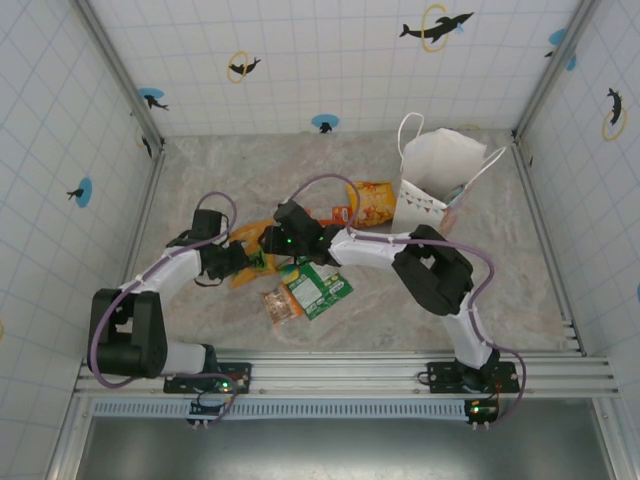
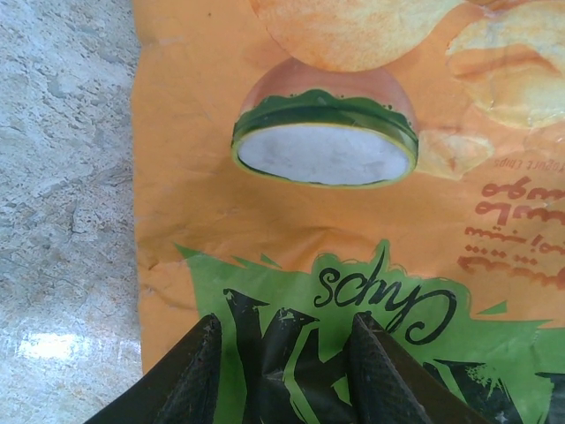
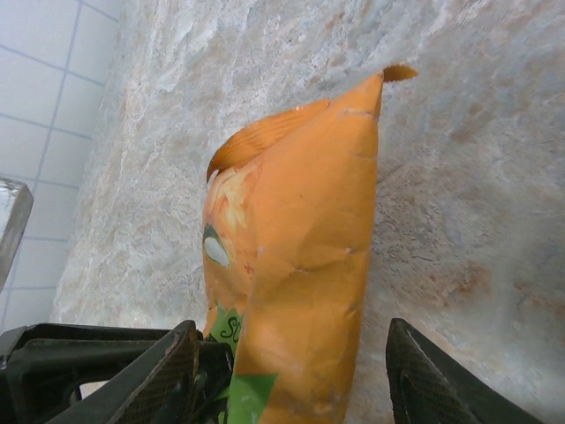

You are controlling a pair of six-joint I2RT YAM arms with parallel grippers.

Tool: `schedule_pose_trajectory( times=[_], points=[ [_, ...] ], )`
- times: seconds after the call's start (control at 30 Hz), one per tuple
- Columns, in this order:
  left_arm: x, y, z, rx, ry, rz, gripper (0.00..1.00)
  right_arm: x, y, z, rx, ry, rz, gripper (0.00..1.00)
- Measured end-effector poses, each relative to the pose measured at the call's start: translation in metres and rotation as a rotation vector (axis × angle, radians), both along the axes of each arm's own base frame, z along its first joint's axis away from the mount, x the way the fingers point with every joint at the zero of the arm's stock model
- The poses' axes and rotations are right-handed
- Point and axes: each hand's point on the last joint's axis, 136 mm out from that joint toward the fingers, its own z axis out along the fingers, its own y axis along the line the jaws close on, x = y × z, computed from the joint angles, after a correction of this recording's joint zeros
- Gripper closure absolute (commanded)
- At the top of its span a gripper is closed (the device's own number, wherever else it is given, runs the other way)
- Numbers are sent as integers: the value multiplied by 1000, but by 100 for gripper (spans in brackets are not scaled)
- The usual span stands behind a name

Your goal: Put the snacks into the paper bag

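Left hand on orange packet, grip unclear; right hand wide, straddling it.

1. orange packet: your left wrist view cut off its top, right and bottom edges; from above, the right arm covered part of it.
2. paper bag: you could not tell its contents.
3. right claw: finger bases were cut off below.

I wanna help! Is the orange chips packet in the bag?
Out. The orange chips packet stands within the right claw, apart from the paper bag.
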Motion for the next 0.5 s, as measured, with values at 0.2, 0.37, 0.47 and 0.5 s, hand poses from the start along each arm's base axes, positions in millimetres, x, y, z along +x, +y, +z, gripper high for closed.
schedule_pose_trajectory(
  times=[0.2, 0.37, 0.47, 0.5],
  points=[
    [1, 0, -2, 0, 3, -1, 59, -4, 10, -17, 33, 55, 21, 53],
    [1, 0, -2, -1, 3, 0, 59, -7, 17, -19, 60, 76, 36, 73],
    [0, 0, -2, 0, 3, 0, 57, -7, 19, -16, 72, 73, 42, 81],
    [0, 0, -2, 0, 3, 0, 56, -7, 19, -16, 74, 72, 41, 82]
  ],
)
